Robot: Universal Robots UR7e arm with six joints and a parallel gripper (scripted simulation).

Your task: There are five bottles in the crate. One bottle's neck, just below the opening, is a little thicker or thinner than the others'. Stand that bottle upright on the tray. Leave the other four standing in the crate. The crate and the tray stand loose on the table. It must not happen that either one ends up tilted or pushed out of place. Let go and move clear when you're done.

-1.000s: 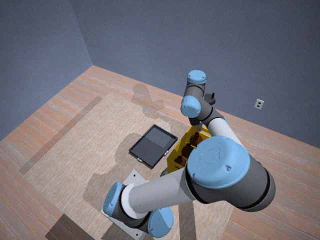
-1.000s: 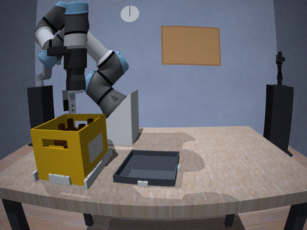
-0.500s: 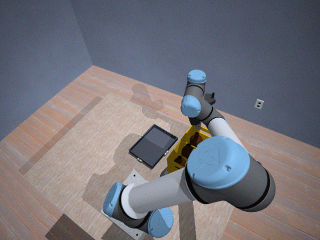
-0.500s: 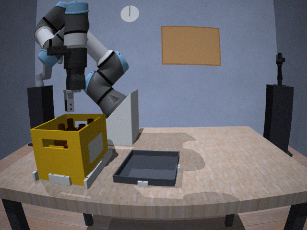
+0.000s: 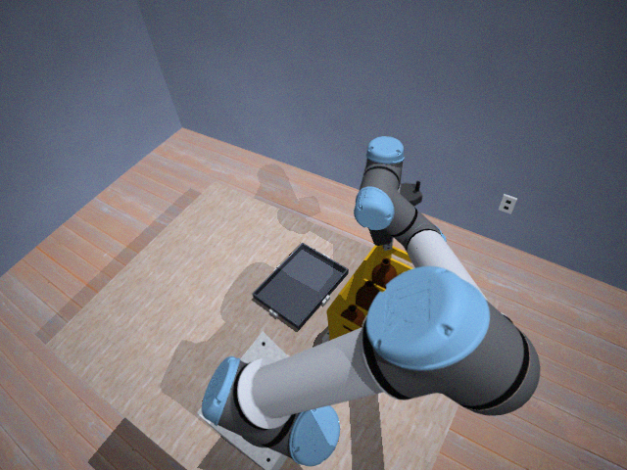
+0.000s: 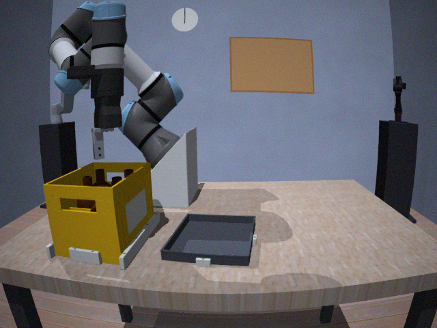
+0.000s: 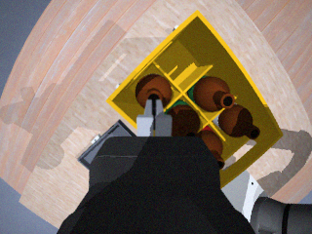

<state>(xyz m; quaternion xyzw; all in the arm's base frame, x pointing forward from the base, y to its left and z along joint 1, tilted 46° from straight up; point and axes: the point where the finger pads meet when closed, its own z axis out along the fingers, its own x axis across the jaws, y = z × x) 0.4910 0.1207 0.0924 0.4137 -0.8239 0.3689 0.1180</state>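
My gripper is shut with nothing between its fingers. It hangs above the yellow crate, over one brown bottle, whose neck top ends below the fingertips in the exterior view. The other four bottles also stand in the crate: one bottle, a second bottle, a third bottle partly behind the gripper, and a fourth bottle. I cannot tell which neck differs. The dark tray holds no bottle.
Crate dividers separate the bottles. White blocks, such as one block, stand along the crate's base, and a small block sits at the tray's edge. The robot's pale base stands behind the crate in the exterior view.
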